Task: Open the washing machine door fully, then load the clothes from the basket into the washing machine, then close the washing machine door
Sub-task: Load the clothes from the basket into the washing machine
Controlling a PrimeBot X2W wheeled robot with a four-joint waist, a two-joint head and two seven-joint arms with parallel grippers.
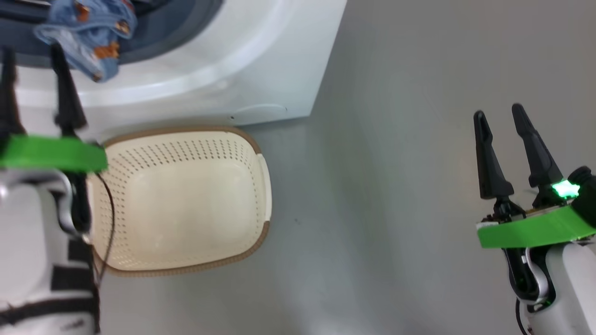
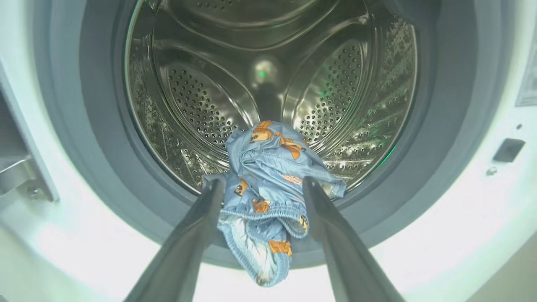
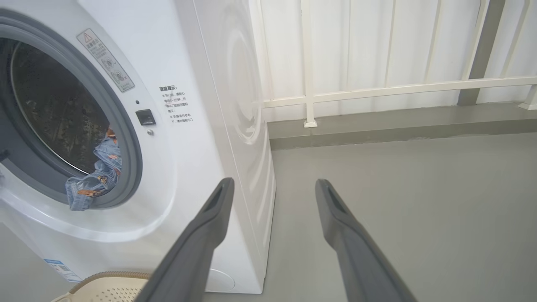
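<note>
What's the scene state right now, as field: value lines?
basket: cream perforated plastic basket with brown rim, empty, on grey floor before white front-loading washing machine
clothes: light blue cartoon-print fabric, draped over grey rubber gasket, lower part hanging outside
left gripper: open, fingers flanking the fabric at the drum mouth
right gripper: open, empty, over floor

I'm seeing the clothes (image 2: 268, 188) draping over the gasket (image 2: 96, 126) lip, clogging the bottom of the washing machine (image 3: 201, 126) mouth; the drum (image 2: 201, 96) above them is gaping open. The basket (image 1: 186, 153) is crowding the machine's foot, and the floor (image 1: 396, 209) to its right is lying open.
</note>
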